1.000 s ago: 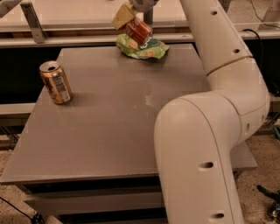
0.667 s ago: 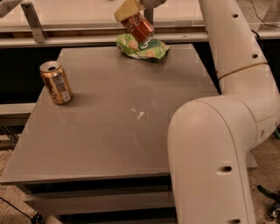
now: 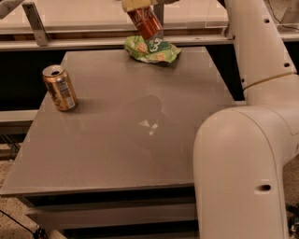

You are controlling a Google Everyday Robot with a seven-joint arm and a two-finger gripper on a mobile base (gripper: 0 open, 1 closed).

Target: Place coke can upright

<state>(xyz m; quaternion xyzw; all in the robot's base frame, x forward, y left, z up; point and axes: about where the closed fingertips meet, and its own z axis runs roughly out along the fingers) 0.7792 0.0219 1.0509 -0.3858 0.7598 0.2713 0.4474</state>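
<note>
The coke can [image 3: 147, 24] is seen clasped in the tool [image 3: 141, 8] at the far edge of the table [image 3: 117, 158], held in the air just above a crumpled green snack bag [image 3: 152, 50] and not touching it. Compared with a second ago, the can has been carried a little higher in the view and turned steeper, so that it is now tilted only moderately, with its lower end leaning toward the right. The arm's [image 3: 254, 51] large white links have been swung toward the right of the view as well. The task is judged to be under way but not finished: the can must still be brought fully upright and lowered onto bare table (the bag beneath it would make a poor footing). A gold can [image 3: 60, 87] is left standing upright near the left edge, well apart from the tool.
</note>
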